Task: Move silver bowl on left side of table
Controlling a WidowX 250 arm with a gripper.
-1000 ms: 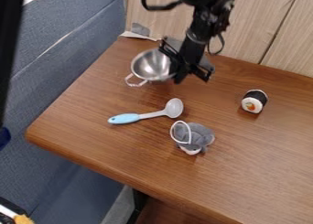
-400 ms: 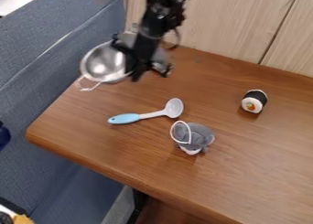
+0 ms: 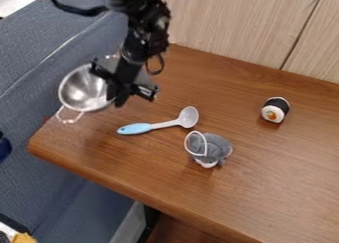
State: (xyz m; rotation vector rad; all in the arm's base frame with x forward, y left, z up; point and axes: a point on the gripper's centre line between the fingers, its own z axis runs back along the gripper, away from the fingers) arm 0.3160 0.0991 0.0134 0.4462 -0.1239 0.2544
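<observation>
Over the left edge of the table [image 3: 265, 162], the gripper [image 3: 118, 95] pinches the silver bowl [image 3: 82, 91] by its rim, apparently raised. Current step: positioning. Next, align the bowl fully above the table, lower until supported, then release.

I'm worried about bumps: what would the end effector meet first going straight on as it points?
Likely the tabletop near the ladle, though depth is unclear and the bowl at the end effector might touch first.

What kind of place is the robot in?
Maybe a corner for eating or playing: there's a wooden table, a blue padded seat or divider beside it, and a ladle on top.
</observation>
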